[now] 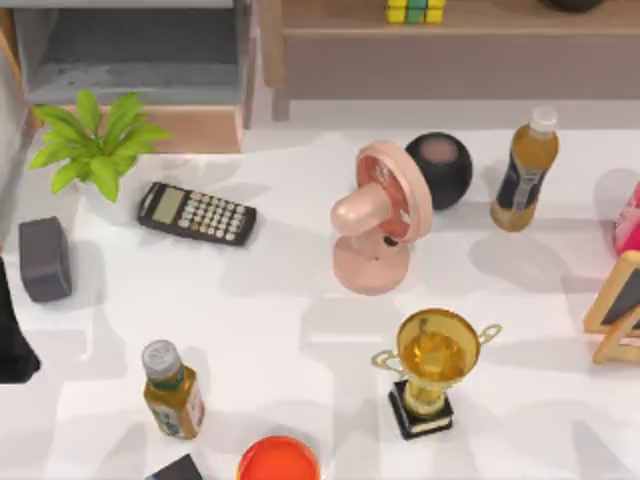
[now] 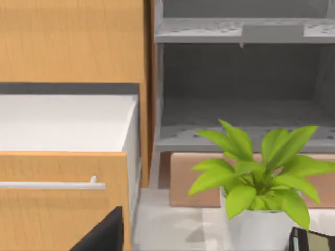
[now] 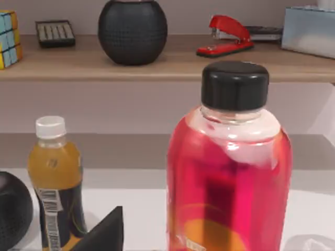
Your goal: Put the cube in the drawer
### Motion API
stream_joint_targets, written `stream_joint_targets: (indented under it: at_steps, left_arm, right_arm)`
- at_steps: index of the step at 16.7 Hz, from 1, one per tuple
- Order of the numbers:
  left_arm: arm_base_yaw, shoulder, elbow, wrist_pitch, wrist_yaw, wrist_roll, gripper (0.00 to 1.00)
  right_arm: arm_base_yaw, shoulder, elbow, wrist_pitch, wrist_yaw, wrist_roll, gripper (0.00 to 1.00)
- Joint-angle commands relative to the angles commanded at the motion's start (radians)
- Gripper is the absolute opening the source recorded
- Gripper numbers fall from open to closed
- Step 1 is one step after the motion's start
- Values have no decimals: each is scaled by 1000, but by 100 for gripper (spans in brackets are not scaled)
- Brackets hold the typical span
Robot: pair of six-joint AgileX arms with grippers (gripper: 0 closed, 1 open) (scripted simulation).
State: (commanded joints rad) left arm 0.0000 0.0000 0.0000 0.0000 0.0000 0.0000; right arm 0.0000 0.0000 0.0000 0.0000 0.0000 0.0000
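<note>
The small yellow, green and blue puzzle cube [image 1: 415, 11] sat upper centre on the long wooden shelf [image 1: 500, 20]: light, rigid, slick-tiled, best pinched across 2 flat opposite faces; state of both jaws, cannot tell.

cube [image 1: 415, 11] on shelf [image 1: 480, 18] — drawer [image 1: 130, 60] open, upper left

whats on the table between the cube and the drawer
The grey shelf unit, with the potted plant in front of it, stands between them. In the top view the cube sits on the wooden shelf, and the drawer lies left of it; the shelf's end post and the grey unit separate them.
</note>
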Motion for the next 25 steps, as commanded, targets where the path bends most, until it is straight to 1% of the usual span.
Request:
stream_joint_targets:
  at_steps: [4, 6, 9, 12, 21, 25]
  left_arm:
    - [-14, 30, 27, 13, -13, 0, 100]
    - [-44, 102, 90, 43, -42, 1, 100]
    - [-117, 289, 238, 113, -112, 2, 100]
    - [-215, 569, 432, 206, -203, 4, 100]
    - [-561, 1624, 1102, 525, -519, 10, 100]
    - [-694, 2016, 1362, 648, -641, 13, 100]
  right_arm:
    - [0, 0, 0, 0, 0, 0, 100]
    - [0, 0, 0, 0, 0, 0, 100]
    - [0, 0, 0, 0, 0, 0, 100]
    - [0, 0, 0, 0, 0, 0, 100]
    - [0, 0, 0, 0, 0, 0, 100]
    - [0, 0, 0, 0, 0, 0, 100]
